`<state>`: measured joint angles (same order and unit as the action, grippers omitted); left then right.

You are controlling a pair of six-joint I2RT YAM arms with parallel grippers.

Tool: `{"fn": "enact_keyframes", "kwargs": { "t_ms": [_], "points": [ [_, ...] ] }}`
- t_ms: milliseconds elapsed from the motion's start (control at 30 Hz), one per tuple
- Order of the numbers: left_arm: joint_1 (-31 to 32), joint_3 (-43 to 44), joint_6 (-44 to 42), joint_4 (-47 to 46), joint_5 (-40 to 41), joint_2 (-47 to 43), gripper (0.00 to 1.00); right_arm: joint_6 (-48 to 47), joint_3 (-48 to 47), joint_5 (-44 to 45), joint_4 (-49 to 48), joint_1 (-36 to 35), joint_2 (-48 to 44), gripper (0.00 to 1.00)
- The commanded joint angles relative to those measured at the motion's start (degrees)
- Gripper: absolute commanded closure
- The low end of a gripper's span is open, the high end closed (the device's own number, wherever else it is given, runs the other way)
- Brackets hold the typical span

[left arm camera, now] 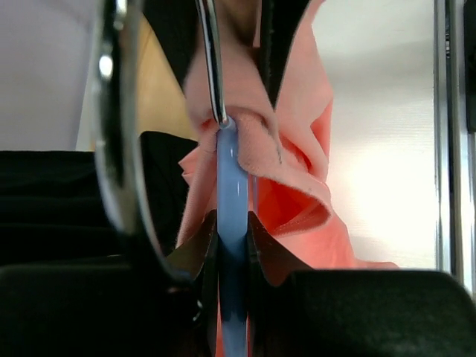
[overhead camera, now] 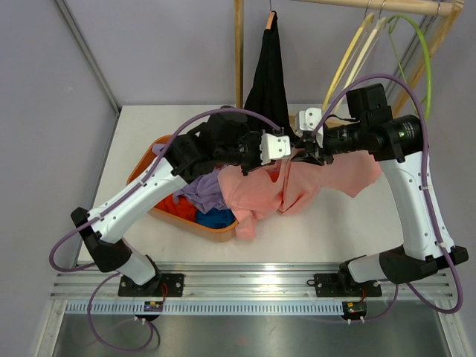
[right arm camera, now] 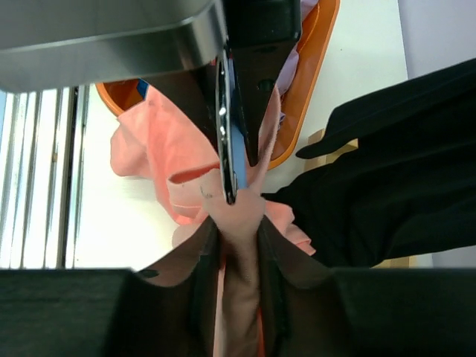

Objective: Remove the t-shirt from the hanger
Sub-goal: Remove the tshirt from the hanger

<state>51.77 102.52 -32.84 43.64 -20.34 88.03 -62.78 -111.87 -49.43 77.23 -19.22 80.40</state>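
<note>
My left hand (left arm camera: 232, 218) is clamped tight on the blue hanger (left arm camera: 231, 175). My right hand (right arm camera: 238, 227) is pinching the pink t-shirt (right arm camera: 152, 145) close to the hook. The t-shirt hangs between my hands, above the table (overhead camera: 335, 227) and the orange basket (overhead camera: 216, 233). It is not off the hanger yet, so I think the pulling is left to do.

The t-shirt (overhead camera: 312, 182) is seen as soft, matt pink cloth, the hanger (left arm camera: 232, 201) as smooth blue plastic topped by a glossy metal hook (left arm camera: 209, 59). A matt white bench (overhead camera: 335, 230), a shiny orange plastic basket (right arm camera: 320, 59) and a pale wooden rack (overhead camera: 239, 44) are made out.
</note>
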Motion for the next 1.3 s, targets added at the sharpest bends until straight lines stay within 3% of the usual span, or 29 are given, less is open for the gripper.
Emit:
{"fn": "enact_keyframes", "kwargs": {
  "t_ms": [0,33,300,367,533,567,600,700,733,767,967,1000,1033,1133,1267],
  "points": [
    [0.35,3.91,-4.60,-6.63,1.79,-0.67,1.00,1.61,0.34,1.44,16.72,-0.64,-0.07,0.72],
    [0.52,4.18,-5.04,-6.81,2.14,-0.40,1.00,1.79,1.04,1.88,16.72,-0.73,-0.24,0.74],
    [0.88,6.46,-7.94,-7.78,4.69,1.27,1.00,2.32,4.99,3.64,16.72,-1.08,-2.18,0.59],
    [0.88,6.90,-8.64,-7.78,4.61,1.62,1.00,2.14,5.52,3.99,16.64,-1.08,-2.53,0.61],
    [0.88,6.64,-8.56,-8.21,4.60,1.88,0.99,3.19,4.39,3.11,15.59,-1.08,-2.97,0.99],
    [0.88,5.51,-7.69,-9.09,5.39,1.71,0.95,4.06,4.30,3.55,14.62,-1.08,-3.23,1.00],
    [0.88,4.71,-5.59,-10.23,5.92,0.92,0.90,5.38,4.64,4.16,13.40,-1.08,-3.49,1.00],
    [0.79,-0.02,0.39,-18.13,9.08,-1.80,0.48,12.76,6.31,8.99,6.81,-0.38,-5.51,1.00],
    [0.70,-1.43,3.98,-19.98,9.35,-3.81,0.29,15.56,6.75,9.43,5.49,0.41,-6.13,1.00],
    [0.70,-2.49,5.49,-22.95,9.87,-4.96,0.24,16.98,7.19,8.74,3.30,3.02,-7.35,1.00],
    [-0.09,-5.93,19.55,-27.03,18.21,-9.28,0.08,23.23,11.40,4.25,-1.55,12.88,-11.93,1.00],
    [-0.61,-5.75,25.57,-27.03,20.06,-9.28,0.07,25.67,12.11,4.51,-2.25,13.16,-12.63,1.00],
    [-1.22,-5.06,28.94,-25.98,24.08,-8.93,0.07,27.26,12.81,4.95,-4.61,13.25,-14.03,1.00],
    [-3.86,-4.09,43.00,-22.74,25.52,-7.01,0.09,33.77,15.63,7.85,-9.97,13.25,-16.67,1.00],
    [-4.83,-2.69,58.39,-19.83,23.16,-2.71,0.14,40.45,18.00,12.24,-14.65,13.25,-18.35,1.00]
  ]
}}
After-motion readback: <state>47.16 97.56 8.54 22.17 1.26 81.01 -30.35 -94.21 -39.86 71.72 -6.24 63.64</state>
